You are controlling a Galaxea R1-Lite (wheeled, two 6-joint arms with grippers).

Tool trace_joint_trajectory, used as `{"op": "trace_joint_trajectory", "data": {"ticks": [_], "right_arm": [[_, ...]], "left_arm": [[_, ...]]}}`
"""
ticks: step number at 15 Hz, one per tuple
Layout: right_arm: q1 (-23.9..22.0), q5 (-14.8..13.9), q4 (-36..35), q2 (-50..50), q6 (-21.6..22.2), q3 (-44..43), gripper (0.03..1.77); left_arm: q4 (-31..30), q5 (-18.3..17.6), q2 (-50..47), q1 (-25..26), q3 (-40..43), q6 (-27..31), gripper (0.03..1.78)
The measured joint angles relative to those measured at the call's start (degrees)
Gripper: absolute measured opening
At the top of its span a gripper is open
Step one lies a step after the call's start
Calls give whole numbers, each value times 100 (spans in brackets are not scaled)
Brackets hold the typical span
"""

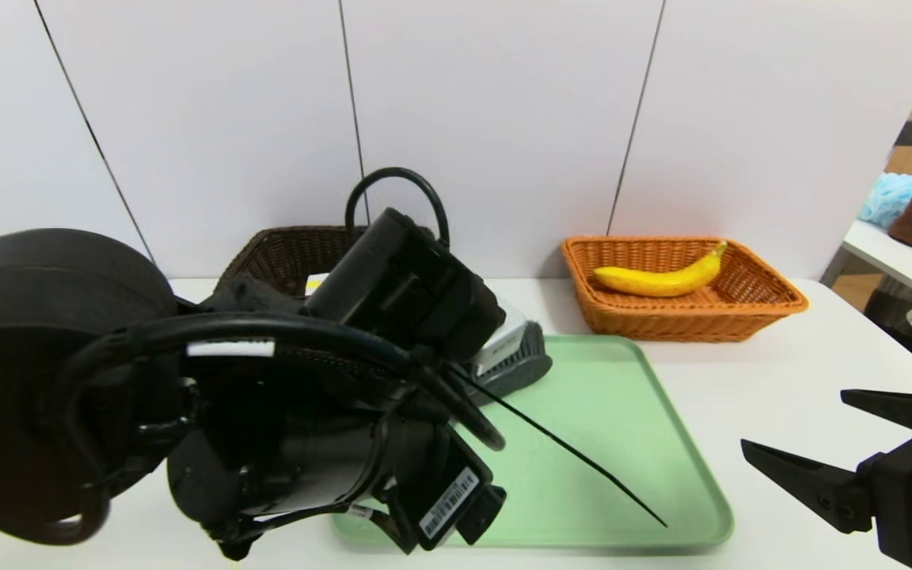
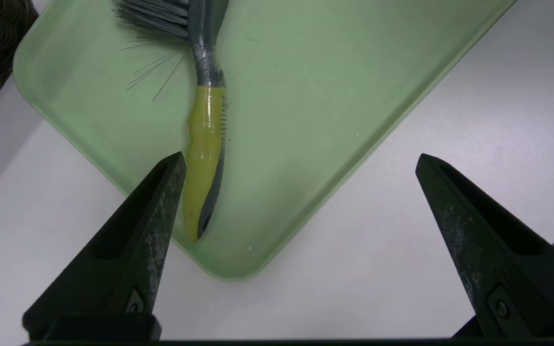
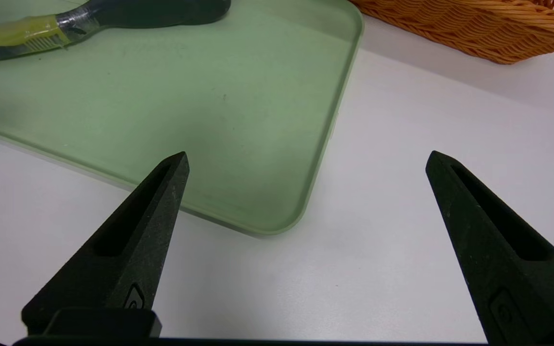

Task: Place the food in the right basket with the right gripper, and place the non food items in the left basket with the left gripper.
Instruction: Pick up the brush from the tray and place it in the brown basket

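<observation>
Banana point(image 1: 662, 279) is already in the orange basket point(image 1: 741, 317), but the wide-open left gripper point(image 2: 301, 161) hangs with the brush point(image 2: 203, 144) handle by one fingertip, so it might pinch the green tray point(image 2: 354, 72) rim or nudge the brush away.

Soft, even light is falling from overhead; faint shadows are lying on the bench point(image 1: 780, 380); nothing is glaring.

Banana point(image 1: 662, 279) in right basket point(image 1: 765, 305); brush point(image 2: 205, 139) on tray point(image 1: 622, 427), left basket point(image 1: 282, 253) behind-left.
</observation>
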Motion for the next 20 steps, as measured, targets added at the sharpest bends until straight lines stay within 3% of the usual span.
{"op": "trace_joint_trajectory", "data": {"ticks": [5,9,13,18,20], "right_arm": [[0,11,0,-30,-13,26,170],[0,11,-2,-39,-55,17,170],[0,9,-2,-48,-52,34,170],[0,11,1,-116,-63,78,170],[0,7,0,-129,-57,89,170]], "left_arm": [[176,-40,592,317,-753,145,169],[1207,-263,1078,660,-1724,123,169],[2619,-421,1491,778,-2771,101,169],[3683,-650,1992,926,-3814,134,169],[3710,-622,2158,946,-3914,241,169]]}}
